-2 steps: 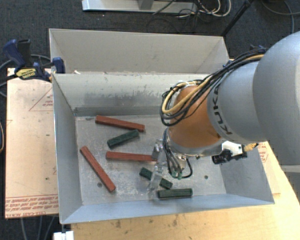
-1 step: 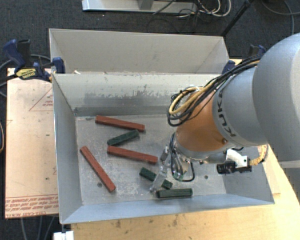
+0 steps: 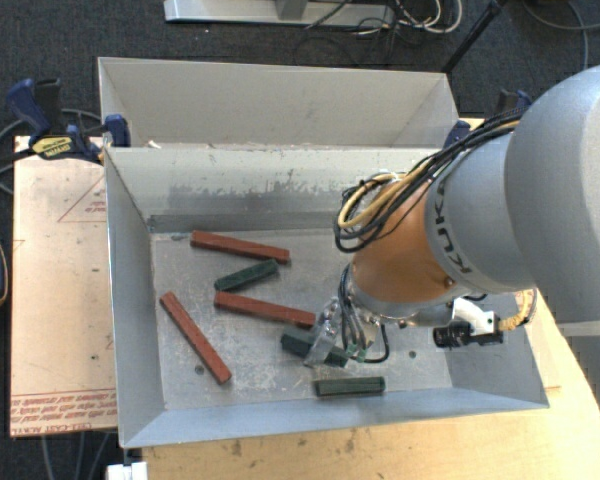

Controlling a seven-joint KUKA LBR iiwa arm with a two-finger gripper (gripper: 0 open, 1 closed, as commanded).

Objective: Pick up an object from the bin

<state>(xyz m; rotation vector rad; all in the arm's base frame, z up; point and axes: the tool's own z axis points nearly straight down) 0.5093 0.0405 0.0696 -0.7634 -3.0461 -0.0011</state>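
Dark "KUKA" lettering [image 3: 448,234], sideways and partly hidden, on the grey arm link [image 3: 555,183].

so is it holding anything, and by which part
Cannot tell: the pincer sits against one end of a short dark green block.

Probably a robotics lab: arm [image 3: 560,188], cables [image 3: 420,6], bin [image 3: 280,183].

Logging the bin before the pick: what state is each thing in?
Red-brown bar by back wall: lying flat.
Red-brown bar, centre: flat, right end by gripper.
Red-brown bar, left: flat, slanted.
Dark green block, centre: flat.
Dark green block beside gripper: flat.
Dark green block, front: flat.
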